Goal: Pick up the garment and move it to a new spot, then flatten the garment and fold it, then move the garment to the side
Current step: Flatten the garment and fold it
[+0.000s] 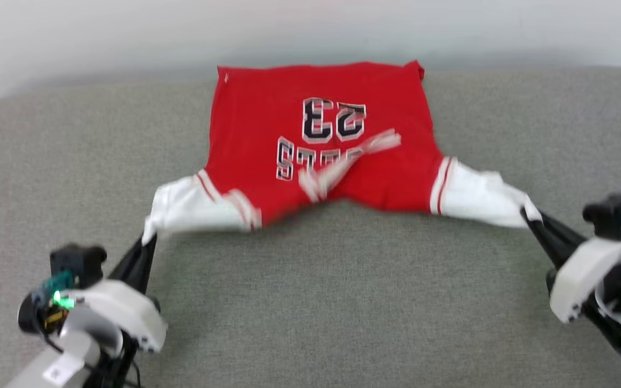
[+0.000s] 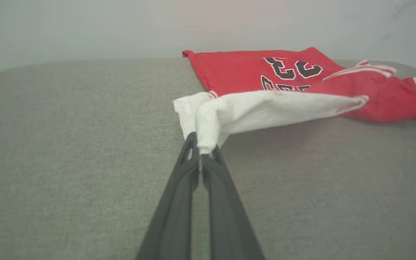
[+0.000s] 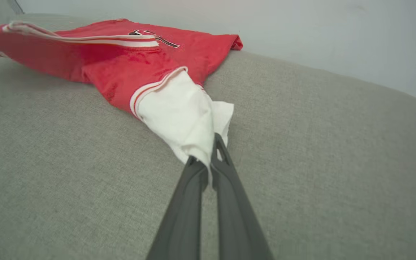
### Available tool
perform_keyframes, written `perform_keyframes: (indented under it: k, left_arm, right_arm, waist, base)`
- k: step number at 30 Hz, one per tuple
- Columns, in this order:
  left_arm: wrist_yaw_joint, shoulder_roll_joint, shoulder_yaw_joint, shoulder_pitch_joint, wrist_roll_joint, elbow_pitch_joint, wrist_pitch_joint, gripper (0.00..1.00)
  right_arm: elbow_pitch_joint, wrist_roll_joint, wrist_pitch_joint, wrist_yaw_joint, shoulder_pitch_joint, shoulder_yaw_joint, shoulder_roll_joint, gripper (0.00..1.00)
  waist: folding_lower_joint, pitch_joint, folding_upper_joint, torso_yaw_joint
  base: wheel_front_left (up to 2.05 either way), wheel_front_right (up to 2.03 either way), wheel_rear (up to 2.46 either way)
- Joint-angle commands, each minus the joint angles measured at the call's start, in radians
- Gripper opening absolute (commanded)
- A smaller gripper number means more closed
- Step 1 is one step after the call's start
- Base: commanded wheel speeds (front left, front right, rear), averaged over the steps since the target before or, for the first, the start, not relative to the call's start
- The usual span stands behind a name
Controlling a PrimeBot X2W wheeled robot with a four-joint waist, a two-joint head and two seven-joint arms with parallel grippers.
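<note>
Nearest you, both pale forearms come in from the bottom corners of the head view, low over the grey fabric surface [image 1: 343,302]. Your left gripper [image 1: 147,241] is clamped on the tip of the left white sleeve [image 1: 192,207]. Your right gripper [image 1: 530,216] is pinched tight on the tip of the right white sleeve [image 1: 477,196]. The garment [image 1: 321,108] stretches between them, numerals up and upside down to you, with its striped collar trim [image 1: 348,161] lying blurred across the lettering.

Both sleeves and the near red edge hang just off the surface, while the far part lies flat. The far hem sits close to the surface's back edge, just before the pale wall [image 1: 289,27], so you have little room beyond it. You have wide bare fabric between the grippers and toward you, and on both sides out to the rounded corners.
</note>
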Motion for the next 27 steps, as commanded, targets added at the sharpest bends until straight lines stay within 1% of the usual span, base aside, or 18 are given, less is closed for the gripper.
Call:
perform_keyframes:
  k: [1, 2, 3, 4, 5, 6, 9, 15, 19, 24, 25, 26, 27]
  left_arm:
    - [0.017, 0.015, 0.002, 0.069, -0.010, -0.013, -0.007, 0.00]
    - [0.022, 0.017, 0.004, 0.094, -0.017, -0.016, -0.008, 0.00]
    - [0.022, 0.017, 0.004, 0.094, -0.017, -0.016, -0.008, 0.00]
    - [0.029, 0.021, 0.010, 0.117, -0.022, -0.021, -0.008, 0.00]
    - [0.042, 0.029, 0.011, 0.166, -0.031, -0.028, -0.008, 0.00]
    - [0.042, 0.029, 0.011, 0.166, -0.031, -0.028, -0.008, 0.00]
    - [0.063, 0.035, 0.023, 0.229, -0.042, -0.036, -0.008, 0.00]
    - [0.096, 0.024, 0.059, 0.353, -0.047, -0.051, -0.008, 0.00]
    - [0.110, 0.019, 0.085, 0.428, -0.040, -0.066, -0.008, 0.00]
    - [0.115, 0.010, 0.106, 0.476, -0.028, -0.085, -0.008, 0.00]
    - [0.115, 0.005, 0.108, 0.480, -0.023, -0.090, -0.008, 0.00]
    - [0.109, -0.004, 0.107, 0.479, -0.010, -0.100, -0.008, 0.00]
    - [0.106, -0.007, 0.104, 0.474, -0.006, -0.102, -0.008, 0.00]
  right_arm:
    - [-0.011, 0.012, -0.002, -0.001, 0.077, -0.036, -0.015, 0.00]
    - [-0.013, 0.015, 0.000, -0.001, 0.111, -0.050, -0.018, 0.00]
    - [-0.013, 0.015, 0.000, -0.001, 0.111, -0.050, -0.018, 0.00]
    - [-0.012, 0.011, -0.002, -0.001, 0.142, -0.062, -0.021, 0.00]
    - [-0.011, 0.005, 0.000, -0.001, 0.204, -0.081, -0.024, 0.00]
    - [-0.011, 0.005, 0.000, -0.001, 0.204, -0.081, -0.024, 0.00]
    - [-0.015, 0.012, -0.004, -0.001, 0.297, -0.122, -0.019, 0.00]
    - [-0.028, 0.017, -0.017, -0.002, 0.487, -0.217, -0.007, 0.00]
    - [-0.033, -0.006, -0.016, -0.002, 0.591, -0.288, -0.006, 0.00]
    - [-0.061, -0.023, 0.020, -0.002, 0.677, -0.360, 0.007, 0.00]
    - [-0.071, -0.029, 0.028, -0.002, 0.688, -0.373, 0.013, 0.00]
    - [-0.104, -0.048, 0.052, -0.002, 0.701, -0.413, 0.033, 0.00]
    - [-0.114, -0.054, 0.063, -0.002, 0.701, -0.428, 0.039, 0.49]
  waist:
    - [0.0003, -0.048, -0.0001, 0.003]
    - [0.0003, -0.057, -0.0001, 0.004]
    - [0.0003, -0.057, -0.0001, 0.004]
    - [0.0003, -0.066, -0.0001, 0.004]
    - [0.0003, -0.084, -0.0001, 0.004]
    - [0.0003, -0.084, -0.0001, 0.004]
    - [0.0003, -0.105, -0.0001, 0.005]
    - [0.0003, -0.144, -0.0001, 0.007]
    - [0.0003, -0.160, -0.0001, 0.010]
    - [0.0003, -0.167, -0.0001, 0.019]
    - [0.0003, -0.167, -0.0001, 0.020]
    - [0.0003, -0.164, -0.0001, 0.023]
    - [0.0003, -0.163, -0.0001, 0.024]
  base:
    - [0.00, 0.00, 0.00]
    - [0.00, 0.00, 0.00]
    - [0.00, 0.00, 0.00]
    - [0.00, 0.00, 0.00]
    - [0.00, 0.00, 0.00]
    - [0.00, 0.00, 0.00]
    - [0.00, 0.00, 0.00]
    - [0.00, 0.00, 0.00]
    - [0.00, 0.00, 0.00]
    - [0.00, 0.00, 0.00]
    - [0.00, 0.00, 0.00]
    - [0.00, 0.00, 0.00]
    - [0.00, 0.00, 0.00]
